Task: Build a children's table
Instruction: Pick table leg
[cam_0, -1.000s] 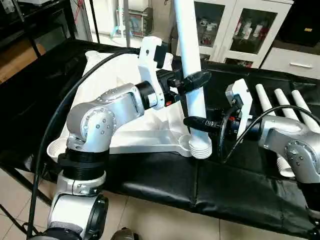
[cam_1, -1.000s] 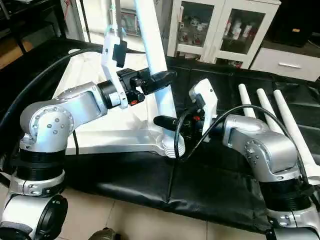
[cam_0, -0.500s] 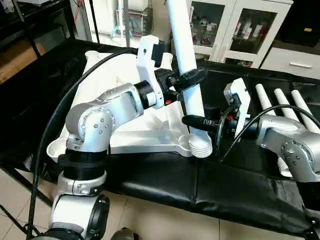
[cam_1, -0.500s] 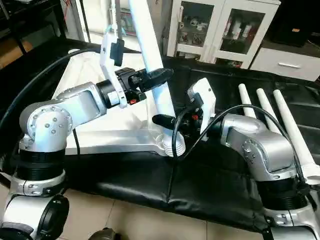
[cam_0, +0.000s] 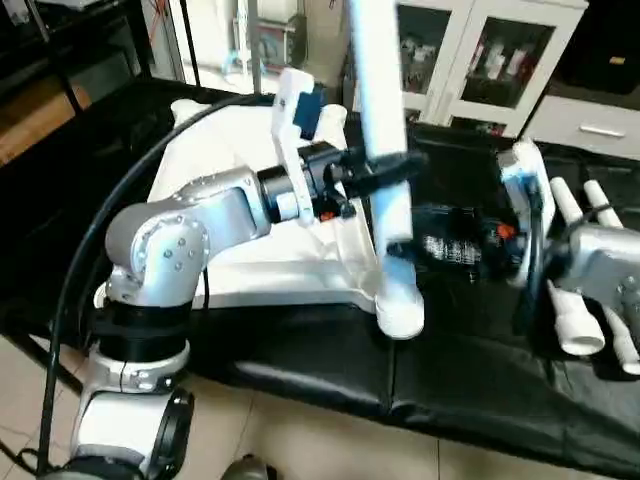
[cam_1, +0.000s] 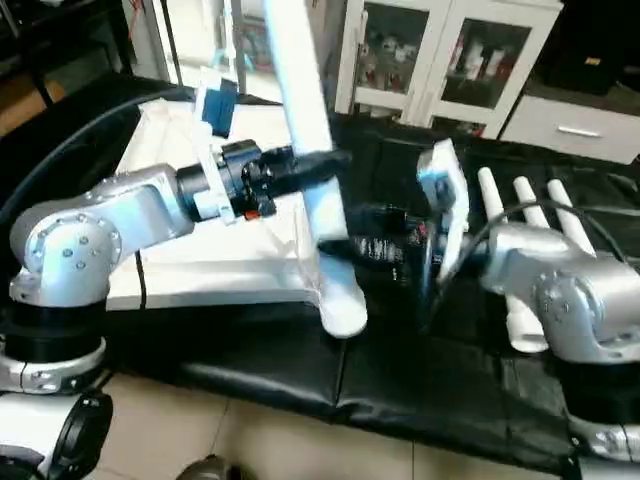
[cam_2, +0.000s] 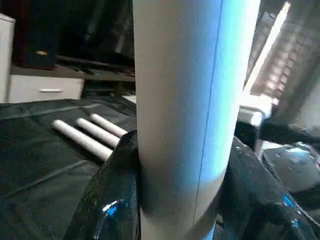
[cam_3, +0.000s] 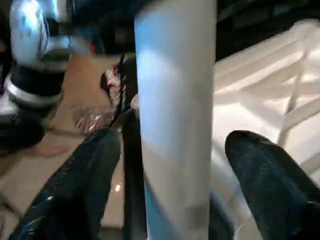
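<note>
The left gripper (cam_2: 180, 200) clenches an upright white leg (cam_0: 380, 130) held in the air at the table top's (cam_0: 250, 200) near corner — the right gripper (cam_3: 175, 200) straddles it lower down, fingers spread.

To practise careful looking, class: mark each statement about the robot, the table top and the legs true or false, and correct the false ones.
1. The left gripper is shut on the upright leg. True.
2. The upright leg's lower end is in the air at a corner of the table top. True.
3. The table top lies on a bare wooden floor. False: it lies on a black mat.
4. All the legs are already fitted. False: spare legs lie on the mat on the robot's right.
5. The right gripper grips the leg tightly. False: its fingers stand apart on either side of the leg with gaps.
</note>
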